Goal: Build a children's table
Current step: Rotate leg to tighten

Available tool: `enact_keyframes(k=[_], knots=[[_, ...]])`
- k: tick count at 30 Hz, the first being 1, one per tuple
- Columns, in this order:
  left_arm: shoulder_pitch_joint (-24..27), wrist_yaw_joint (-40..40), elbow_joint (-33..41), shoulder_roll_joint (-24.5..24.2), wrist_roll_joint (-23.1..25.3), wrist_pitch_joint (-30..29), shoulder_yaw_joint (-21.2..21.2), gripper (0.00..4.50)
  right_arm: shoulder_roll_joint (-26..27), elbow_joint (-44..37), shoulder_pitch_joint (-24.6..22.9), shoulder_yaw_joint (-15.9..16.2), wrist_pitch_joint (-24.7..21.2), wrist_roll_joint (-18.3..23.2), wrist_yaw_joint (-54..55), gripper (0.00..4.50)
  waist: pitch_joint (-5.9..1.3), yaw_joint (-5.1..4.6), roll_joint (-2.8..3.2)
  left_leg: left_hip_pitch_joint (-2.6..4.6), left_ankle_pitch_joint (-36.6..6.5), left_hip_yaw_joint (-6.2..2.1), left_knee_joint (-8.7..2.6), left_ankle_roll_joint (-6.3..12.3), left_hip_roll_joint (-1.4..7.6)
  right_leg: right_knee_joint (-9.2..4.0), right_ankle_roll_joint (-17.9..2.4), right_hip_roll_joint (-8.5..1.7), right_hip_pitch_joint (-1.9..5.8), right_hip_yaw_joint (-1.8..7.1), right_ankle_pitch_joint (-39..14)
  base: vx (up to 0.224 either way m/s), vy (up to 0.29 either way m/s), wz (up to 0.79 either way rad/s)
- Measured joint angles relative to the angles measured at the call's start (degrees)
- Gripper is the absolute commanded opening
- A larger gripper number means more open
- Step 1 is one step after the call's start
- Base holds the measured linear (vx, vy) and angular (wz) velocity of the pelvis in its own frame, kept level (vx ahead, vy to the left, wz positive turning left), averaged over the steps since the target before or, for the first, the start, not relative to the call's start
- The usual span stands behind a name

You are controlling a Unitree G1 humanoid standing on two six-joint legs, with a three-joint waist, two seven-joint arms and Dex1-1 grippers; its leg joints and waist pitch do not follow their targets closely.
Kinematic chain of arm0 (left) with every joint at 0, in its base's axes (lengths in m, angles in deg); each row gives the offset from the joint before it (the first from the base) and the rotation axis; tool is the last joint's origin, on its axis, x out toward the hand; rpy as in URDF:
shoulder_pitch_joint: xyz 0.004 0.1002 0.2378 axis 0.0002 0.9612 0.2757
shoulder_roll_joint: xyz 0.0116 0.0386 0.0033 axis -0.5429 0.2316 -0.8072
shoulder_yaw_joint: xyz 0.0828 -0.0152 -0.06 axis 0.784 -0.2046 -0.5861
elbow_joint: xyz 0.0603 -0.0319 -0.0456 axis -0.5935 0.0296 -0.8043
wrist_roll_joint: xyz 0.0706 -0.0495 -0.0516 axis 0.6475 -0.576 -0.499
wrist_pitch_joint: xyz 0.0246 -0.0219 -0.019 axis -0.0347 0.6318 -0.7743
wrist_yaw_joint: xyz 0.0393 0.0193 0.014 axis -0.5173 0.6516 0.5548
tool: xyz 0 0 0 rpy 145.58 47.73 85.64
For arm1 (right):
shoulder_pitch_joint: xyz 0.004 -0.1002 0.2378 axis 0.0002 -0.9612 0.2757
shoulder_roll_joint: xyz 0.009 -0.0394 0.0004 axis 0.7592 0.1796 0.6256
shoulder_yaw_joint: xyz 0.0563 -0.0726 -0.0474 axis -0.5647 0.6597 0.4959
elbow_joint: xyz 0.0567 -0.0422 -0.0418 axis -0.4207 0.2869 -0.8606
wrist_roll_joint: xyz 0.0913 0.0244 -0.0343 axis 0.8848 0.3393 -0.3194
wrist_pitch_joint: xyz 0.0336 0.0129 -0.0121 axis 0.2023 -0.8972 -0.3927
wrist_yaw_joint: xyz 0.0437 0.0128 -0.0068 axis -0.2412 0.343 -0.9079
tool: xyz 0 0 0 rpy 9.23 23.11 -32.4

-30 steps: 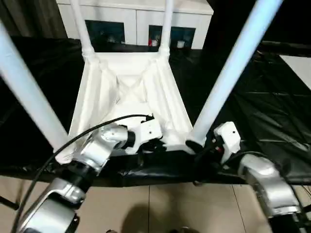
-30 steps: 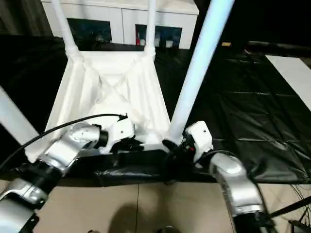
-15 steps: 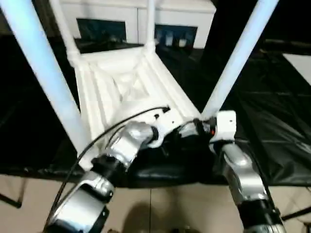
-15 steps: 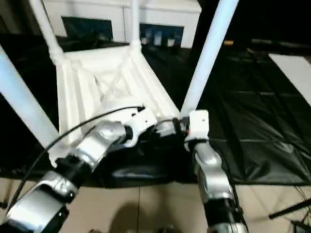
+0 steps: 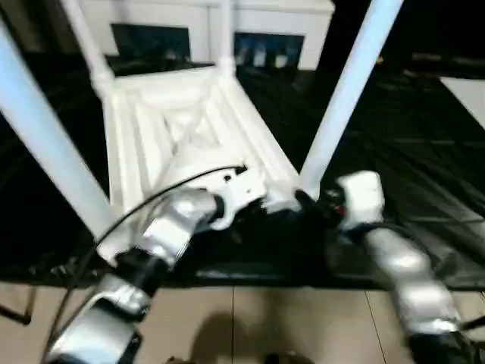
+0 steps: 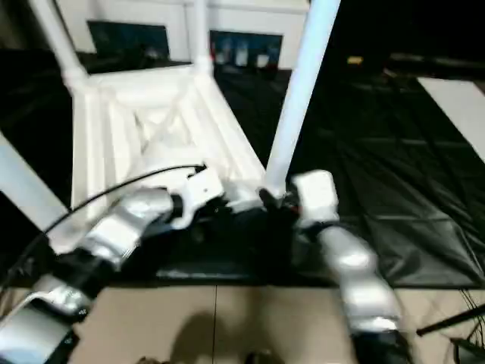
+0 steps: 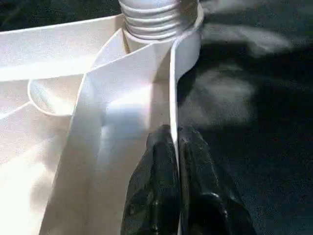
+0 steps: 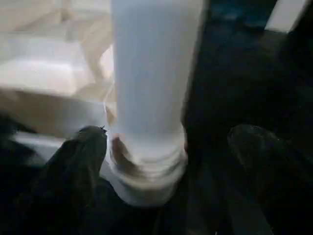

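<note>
The white tabletop (image 5: 189, 129) lies upside down on black sheeting, ribbed underside up. Its legs stand in the corner sockets: near left leg (image 5: 45, 144), near right leg (image 5: 345, 91) and two far legs (image 5: 87, 38). My left gripper (image 7: 173, 134) is shut on the tabletop's raised rim (image 7: 172, 88), just short of the near right socket. My right gripper (image 8: 166, 142) is open, one finger (image 8: 80, 152) on each side of the near right leg's base (image 8: 146, 161). In the left eye view it sits at that corner (image 5: 307, 201).
A white cabinet with dark glass doors (image 5: 197, 30) stands behind the tabletop. Black sheeting (image 5: 409, 136) spreads out to the right, with a white panel (image 5: 470, 95) at its far right edge. Beige floor (image 5: 265, 318) begins below the near edge.
The tabletop has turned with its legs. My right forearm has swung outward to the right while its gripper stays at the near right leg. My left gripper keeps its hold on the rim.
</note>
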Motion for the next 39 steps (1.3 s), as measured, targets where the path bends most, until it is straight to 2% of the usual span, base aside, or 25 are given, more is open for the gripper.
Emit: enact_keyframes(k=[2, 7, 11, 16, 18, 21, 31, 33, 39], knots=[[0.79, 3.45, 1.26, -2.18, -1.15, 1.24, 0.16, 0.0, -3.1, -1.58, -1.51, -0.49, -1.37, 1.17, -3.35, 4.44, 0.02, 0.0, -0.02, -0.02, -0.01, 0.0, -0.02, 0.02, 0.03, -0.05, -0.01, 0.03, -0.02, -0.01, 0.0, 0.0, 0.0, 0.0], [2.65, 11.95, 4.51, -6.89, -3.36, 2.68, 0.87, 0.0, -12.61, -6.66, -4.88, 1.08, -5.96, 5.9, -16.12, 4.44, 0.07, 0.81, 0.07, 0.01, -0.03, 0.03, -0.04, 0.04, 0.06, -0.05, -0.03, 0.02, 0.02, -0.05, -0.02, 0.0, 0.0, 0.0], [2.89, 14.16, 5.56, -7.63, -3.67, 1.8, 1.3, 0.0, -11.19, -5.64, -3.42, 1.82, -6.78, 8.5, -20.16, 4.44, 0.07, 0.97, 0.09, 0.1, -0.01, 0.09, 0.02, -0.01, 0.06, 0.03, -0.11, -0.03, 0.09, -0.04, 0.03, 0.0, 0.0, 0.0], [2.97, 14.46, 6.09, -7.25, -3.76, 1.59, 2.09, 0.0, -10.45, -3.35, -0.92, 3.28, -6.84, 8.53, -21.42, 4.44, 0.07, 1.5, 0.09, 0.11, 0.0, 0.14, 0.13, -0.01, 0.06, 0.04, -0.18, -0.06, 0.15, -0.02, 0.07, 0.0, 0.0, 0.0], [2.97, 14.58, 6.09, -7.21, -3.75, 1.59, 2.08, 0.0, -10.31, -2.2, 0.11, 4.16, -6.75, 8.48, -21.85, 4.16, 0.07, 1.62, 0.09, 0.11, 0.0, 0.14, 0.13, 0.0, 0.06, 0.1, -0.18, -0.05, 0.13, -0.02, 0.07, 0.0, 0.0, 0.0], [2.95, 14.81, 6.1, -6.99, -3.75, 1.59, 2.1, 0.0, -9.95, -0.89, 0.77, 4.87, -6.41, 7.49, -22.1, 3.96, 0.07, 2.16, 0.09, 0.11, 0.0, 0.15, 0.14, 0.0, 0.08, 0.19, -0.18, -0.05, 0.07, -0.03, 0.05, 0.0, 0.0, 0.0], [2.94, 14.88, 6.09, -7.08, -3.74, 1.5, 2.23, 0.0, -10.33, 1.04, 1.76, 5.46, -4.45, 6.04, -22.44, 3.18, 0.06, 2.2, 0.08, 0.15, 0.01, 0.16, 0.27, 0.01, 0.1, 0.32, -0.18, -0.05, 0.09, -0.02, 0.05, 0.0, 0.0, 0.0], [2.94, 14.89, 6.09, -7.1, -3.72, 1.5, 2.24, 0.0, -10.4, 1.13, 1.82, 5.46, -4.27, 5.99, -22.48, 2.88, 0.06, 2.19, 0.08, 0.16, 0.01, 0.16, 0.28, 0.01, 0.1, 0.34, -0.18, -0.05, 0.09, -0.02, 0.05, 0.0, 0.0, 0.0], [2.94, 14.91, 6.09, -7.15, -3.68, 1.5, 2.26, 0.0, -10.4, 1.8, 2.18, 5.44, -3.46, 5.79, -23.27, 2.54, 0.06, 2.21, 0.07, 0.17, 0.01, 0.16, 0.37, 0.02, 0.12, 0.46, -0.18, -0.05, 0.09, -0.02, 0.05, 0.0, 0.0, 0.0]])
